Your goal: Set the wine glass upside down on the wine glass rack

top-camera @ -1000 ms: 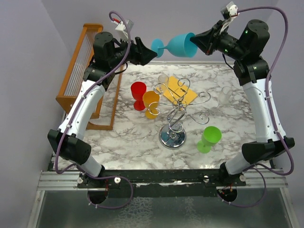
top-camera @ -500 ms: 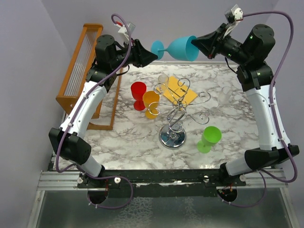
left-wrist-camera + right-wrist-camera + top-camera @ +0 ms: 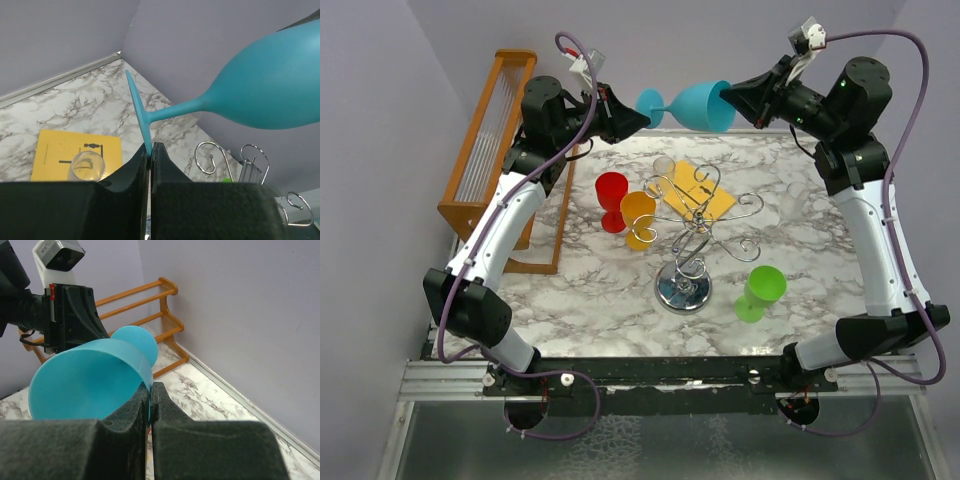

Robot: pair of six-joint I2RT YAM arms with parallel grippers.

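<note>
Marble table [image 3: 570, 300], wine glass rack [image 3: 692, 235] whole from top only. Wine glass [image 3: 698, 104] sideways aloft. Left wrist: left gripper [image 3: 150, 149] pinching foot. Right wrist: right gripper [image 3: 150, 388] pinching bowl rim.

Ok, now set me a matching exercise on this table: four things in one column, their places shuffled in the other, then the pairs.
Things
1. teal wine glass
2. green wine glass
3. red wine glass
4. chrome wine glass rack

Places
A. standing mid-way across the marble table
B. on the table, right of the rack's base
C. in the air, foot in the left gripper, rim in the right gripper
D. on the table left of the rack, next to the orange wine glass

Pairs: 1-C, 2-B, 3-D, 4-A
</note>
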